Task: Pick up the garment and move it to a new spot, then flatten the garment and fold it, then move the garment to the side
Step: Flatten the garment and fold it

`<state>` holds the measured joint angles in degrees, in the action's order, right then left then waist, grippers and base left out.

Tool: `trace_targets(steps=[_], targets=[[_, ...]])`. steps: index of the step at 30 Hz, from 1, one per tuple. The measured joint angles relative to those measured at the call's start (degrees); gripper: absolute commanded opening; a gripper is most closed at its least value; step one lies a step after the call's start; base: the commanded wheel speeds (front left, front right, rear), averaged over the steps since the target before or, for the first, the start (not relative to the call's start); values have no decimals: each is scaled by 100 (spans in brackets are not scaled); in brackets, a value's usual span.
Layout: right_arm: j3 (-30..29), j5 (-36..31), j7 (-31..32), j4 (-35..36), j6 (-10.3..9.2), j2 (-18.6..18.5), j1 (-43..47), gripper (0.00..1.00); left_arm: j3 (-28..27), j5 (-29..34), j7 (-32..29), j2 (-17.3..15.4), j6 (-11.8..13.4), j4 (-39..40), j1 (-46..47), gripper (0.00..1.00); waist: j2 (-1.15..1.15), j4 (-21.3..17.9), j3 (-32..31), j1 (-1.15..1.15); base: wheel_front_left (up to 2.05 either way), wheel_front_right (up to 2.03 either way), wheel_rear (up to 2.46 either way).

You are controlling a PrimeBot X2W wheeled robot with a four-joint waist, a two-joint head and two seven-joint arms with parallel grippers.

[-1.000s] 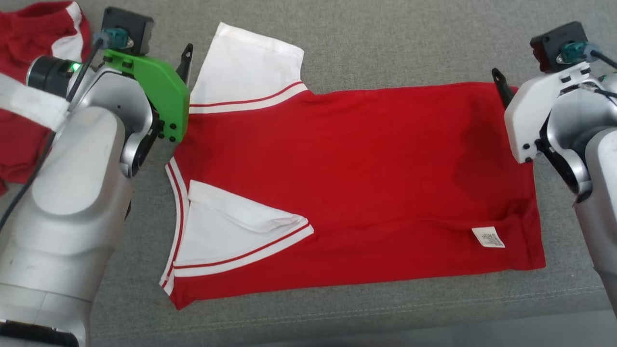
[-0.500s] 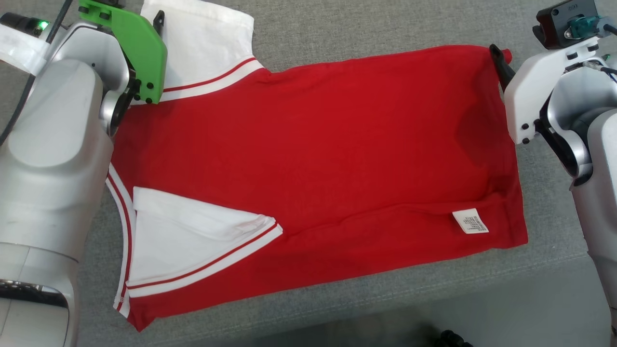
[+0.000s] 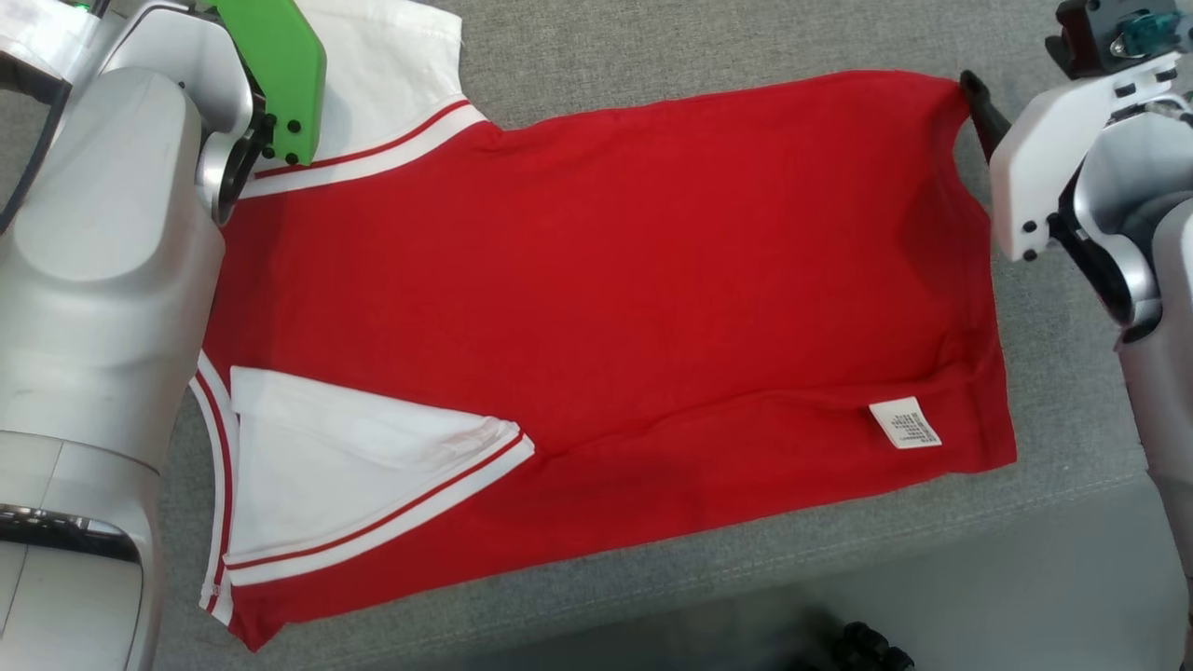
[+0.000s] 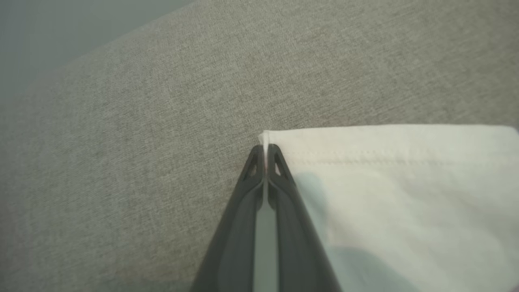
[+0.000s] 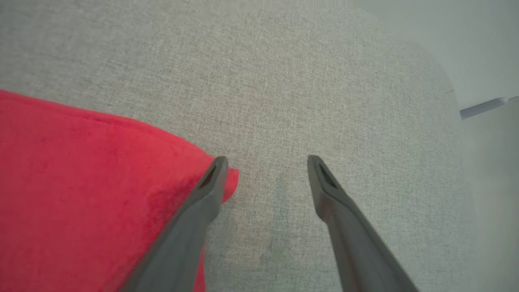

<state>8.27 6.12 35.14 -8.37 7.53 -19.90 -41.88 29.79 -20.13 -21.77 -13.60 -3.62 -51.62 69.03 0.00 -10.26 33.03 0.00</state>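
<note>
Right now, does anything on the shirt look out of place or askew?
Yes. The near white sleeve lies folded onto the red shirt instead of spreading outward, and a care label shows on top near the hem.

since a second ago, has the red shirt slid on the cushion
No. The camera shifted, but the red shirt's lower right corner sits about as far from the cushion seam as before.
</note>
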Motion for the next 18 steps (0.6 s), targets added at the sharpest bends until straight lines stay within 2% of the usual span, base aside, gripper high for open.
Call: trace_targets(steps=[6, 10, 18], targets=[[-247, -10, 44, 5, 0, 11, -154, 100, 18, -94, 97, 129, 1, -55, 0, 0, 0, 98, 49, 0, 0, 0, 0], [-209, -10, 264, -145, 0, 83, -174, 100, 44, -116, 174, 192, -3, -96, 4, 0, 0, 164, 64, 0, 0, 0, 0], [-256, 18, 488, -138, 0, 252, 190, 100, 118, -162, 271, 256, -68, -250, 75, 0, 0, 243, 69, 0, 0, 0, 0]])
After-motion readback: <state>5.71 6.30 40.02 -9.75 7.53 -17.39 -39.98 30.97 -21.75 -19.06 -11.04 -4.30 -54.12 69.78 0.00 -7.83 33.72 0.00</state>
